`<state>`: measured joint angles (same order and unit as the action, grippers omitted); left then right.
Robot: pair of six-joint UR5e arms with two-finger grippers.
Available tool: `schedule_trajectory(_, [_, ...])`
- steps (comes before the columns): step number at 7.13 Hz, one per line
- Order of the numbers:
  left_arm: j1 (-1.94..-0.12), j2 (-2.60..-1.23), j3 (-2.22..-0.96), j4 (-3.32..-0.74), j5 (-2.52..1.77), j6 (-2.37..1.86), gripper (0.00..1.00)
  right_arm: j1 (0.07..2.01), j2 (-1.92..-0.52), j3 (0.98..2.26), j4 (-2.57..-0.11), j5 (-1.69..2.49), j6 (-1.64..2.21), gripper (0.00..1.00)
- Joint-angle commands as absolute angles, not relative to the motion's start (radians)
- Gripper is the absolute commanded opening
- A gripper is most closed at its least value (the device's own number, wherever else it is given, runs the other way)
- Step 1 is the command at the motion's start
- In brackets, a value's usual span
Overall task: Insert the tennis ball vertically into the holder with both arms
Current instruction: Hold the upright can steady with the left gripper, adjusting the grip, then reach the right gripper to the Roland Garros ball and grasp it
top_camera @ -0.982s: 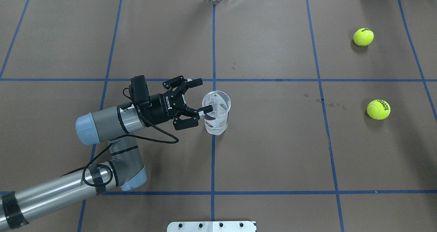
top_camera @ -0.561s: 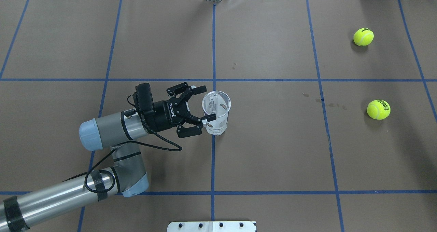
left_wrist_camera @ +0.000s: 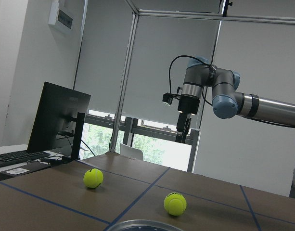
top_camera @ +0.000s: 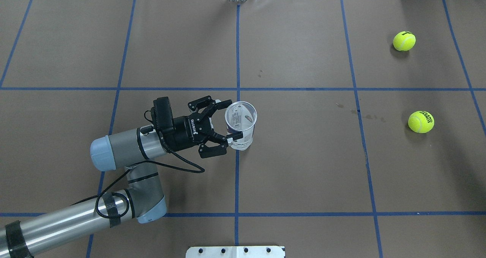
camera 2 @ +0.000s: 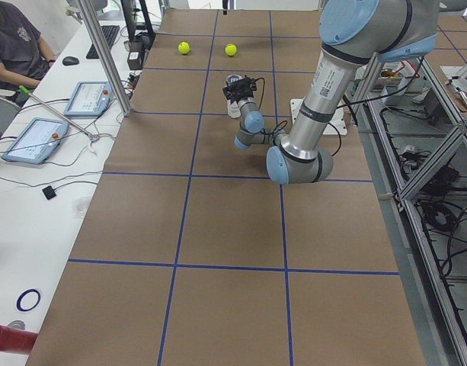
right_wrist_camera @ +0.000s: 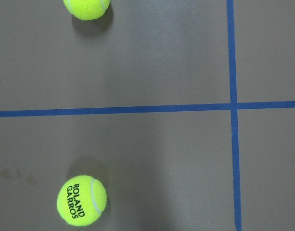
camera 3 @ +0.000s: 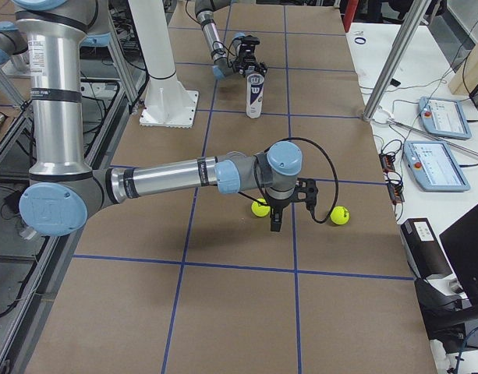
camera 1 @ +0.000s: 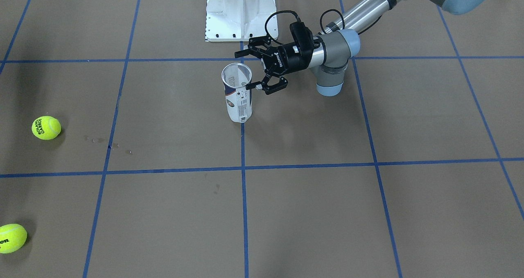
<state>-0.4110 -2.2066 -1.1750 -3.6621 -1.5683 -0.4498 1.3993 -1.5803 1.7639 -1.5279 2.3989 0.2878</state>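
Your left hand (top_camera: 234, 119) has advanced, open, flanking the holder (top_camera: 245, 127); close gently, keeping it upright.

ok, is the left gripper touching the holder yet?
Cannot tell. In the overhead view the open left gripper straddles the holder; one fingertip overlaps its wall, and the front view shows neither a clear gap nor contact.

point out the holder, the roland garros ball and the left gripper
holder (camera 1: 237, 96), front-facing view, on its label wall
roland garros ball (top_camera: 421, 121), overhead view, centre of the ball
left gripper (top_camera: 232, 119), overhead view, midway between its fingertips
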Motion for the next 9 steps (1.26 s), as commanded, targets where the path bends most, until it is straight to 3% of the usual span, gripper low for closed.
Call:
schedule_trajectory(1, [-0.408,-2.207,-1.173,-3.66,-1.568,-0.446,1.0,1.326,-1.582,1.758,-1.471,2.396,0.299,1.0])
schedule_trajectory(6, [-0.408,-2.206,-1.173,-3.659,-1.568,-0.446,1.0,1.071,-1.552,1.675,-1.295,2.281,0.422,1.0])
schedule_trajectory(9, [-0.408,-2.206,-1.173,-3.657,-1.566,-0.448,1.0,1.016,-1.549,1.645,-1.293,2.26,0.425,1.0])
